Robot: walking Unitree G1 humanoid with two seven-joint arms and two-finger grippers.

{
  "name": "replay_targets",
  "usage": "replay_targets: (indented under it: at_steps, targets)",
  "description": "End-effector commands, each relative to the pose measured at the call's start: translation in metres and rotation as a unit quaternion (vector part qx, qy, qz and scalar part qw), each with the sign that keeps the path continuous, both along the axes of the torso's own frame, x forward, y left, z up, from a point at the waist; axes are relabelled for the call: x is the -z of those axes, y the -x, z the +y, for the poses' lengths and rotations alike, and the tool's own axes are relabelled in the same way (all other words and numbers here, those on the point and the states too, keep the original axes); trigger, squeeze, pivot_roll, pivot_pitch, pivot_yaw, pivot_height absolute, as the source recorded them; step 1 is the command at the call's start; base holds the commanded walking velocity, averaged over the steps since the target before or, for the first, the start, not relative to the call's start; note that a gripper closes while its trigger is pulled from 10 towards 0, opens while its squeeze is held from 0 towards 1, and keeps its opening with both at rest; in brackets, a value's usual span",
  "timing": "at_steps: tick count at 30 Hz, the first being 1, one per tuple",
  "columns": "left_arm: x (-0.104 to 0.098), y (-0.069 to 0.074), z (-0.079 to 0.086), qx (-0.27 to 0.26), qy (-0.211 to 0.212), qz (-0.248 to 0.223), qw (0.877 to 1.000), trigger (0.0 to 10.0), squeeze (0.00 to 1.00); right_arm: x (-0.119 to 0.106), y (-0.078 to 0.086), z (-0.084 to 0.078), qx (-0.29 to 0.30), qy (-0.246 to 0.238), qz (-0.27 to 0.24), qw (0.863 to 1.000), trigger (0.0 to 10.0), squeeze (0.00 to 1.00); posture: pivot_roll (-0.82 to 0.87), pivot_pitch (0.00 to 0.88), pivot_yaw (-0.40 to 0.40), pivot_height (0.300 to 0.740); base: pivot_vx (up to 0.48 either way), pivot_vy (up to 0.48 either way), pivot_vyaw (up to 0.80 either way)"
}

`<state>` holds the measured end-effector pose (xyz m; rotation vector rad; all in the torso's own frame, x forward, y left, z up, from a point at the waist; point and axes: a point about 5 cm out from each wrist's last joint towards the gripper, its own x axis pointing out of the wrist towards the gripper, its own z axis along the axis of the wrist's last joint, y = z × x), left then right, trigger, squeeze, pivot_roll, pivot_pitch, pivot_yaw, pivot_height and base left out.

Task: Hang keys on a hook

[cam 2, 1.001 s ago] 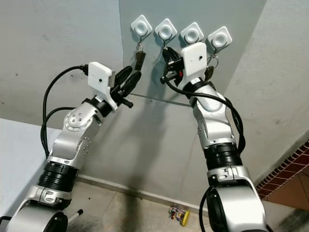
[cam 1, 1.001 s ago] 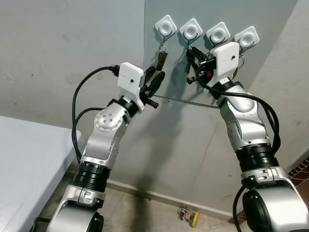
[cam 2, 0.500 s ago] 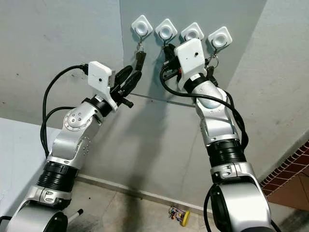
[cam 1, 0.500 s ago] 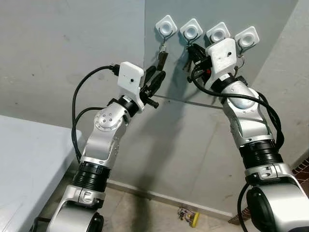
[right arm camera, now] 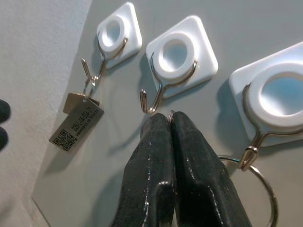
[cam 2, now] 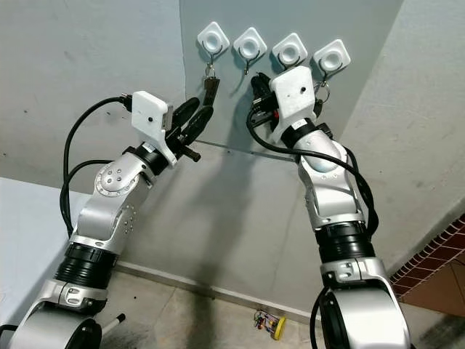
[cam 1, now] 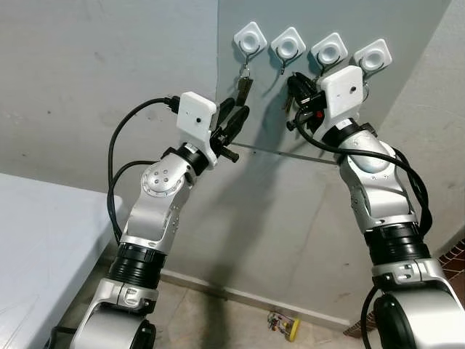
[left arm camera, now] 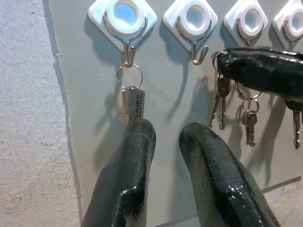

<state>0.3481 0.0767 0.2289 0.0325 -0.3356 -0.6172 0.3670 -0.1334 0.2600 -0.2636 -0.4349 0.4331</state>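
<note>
The right gripper [right arm camera: 169,120] is raised to the hook row with its two fingers pressed together. I see them clamped on the thin ring of the keys [left arm camera: 218,101], which hang below the fingertips as a pair of silver keys.

Clearances:
- The ring edge at the fingertips sits just beside the upturned tip of the second hook [right arm camera: 151,101], under it and not over it.
- The second hook is bare.
- The third hook [left arm camera: 250,21] carries its own ring and key [left arm camera: 248,120], close beside the held keys.
- The fourth hook [left arm camera: 291,19] carries a further key [left arm camera: 294,118], partly behind the right gripper's finger.
- The first hook [left arm camera: 124,19] holds a ring with a small printed tag [left arm camera: 135,104].

The left gripper [left arm camera: 165,137] is held up below that tag with its fingers apart. One fingertip is just under the tag; I cannot tell whether it touches.

Surface: each hook is a wire hook under a white diamond pad with a round centre. All four are fixed in a row to a smooth grey panel [left arm camera: 94,156]. The panel's side edge meets a rough pale wall [left arm camera: 23,118].

Room: a white table [cam 1: 36,240] stands to the robot's left. A small coloured object [cam 1: 283,325] lies on the floor by the wall.
</note>
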Motion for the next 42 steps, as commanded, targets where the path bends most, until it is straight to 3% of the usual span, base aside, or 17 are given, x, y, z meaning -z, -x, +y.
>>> replay_targets:
  at_steps: [1, 36, 41, 42]
  targets:
    - [-0.003, 0.001, 0.000, 0.002, -0.002, -0.005, 1.000, 10.0, 0.00, -0.005, 0.002, -0.002, -0.002, 0.001, -0.007, 1.000, 10.0, 0.00, -0.05, 0.000, -0.024, 0.740, 0.000, 0.000, 0.00]
    - [-0.005, 0.000, 0.004, -0.009, 0.003, -0.004, 1.000, 10.0, 0.00, -0.022, 0.000, 0.011, -0.040, 0.079, -0.035, 0.995, 10.0, 0.00, -0.04, 0.000, -0.043, 0.740, 0.000, 0.000, 0.00]
    - [-0.006, 0.000, 0.005, -0.010, 0.003, -0.005, 1.000, 10.0, 0.00, -0.026, 0.000, 0.011, -0.033, 0.134, -0.053, 0.989, 10.0, 0.00, -0.04, 0.000, -0.045, 0.740, 0.000, 0.000, 0.00]
    - [-0.006, 0.000, 0.005, -0.010, 0.005, -0.004, 1.000, 10.0, 0.00, -0.025, 0.001, 0.011, -0.027, 0.174, -0.063, 0.982, 10.0, 0.00, -0.04, 0.000, -0.046, 0.740, 0.000, 0.000, 0.00]
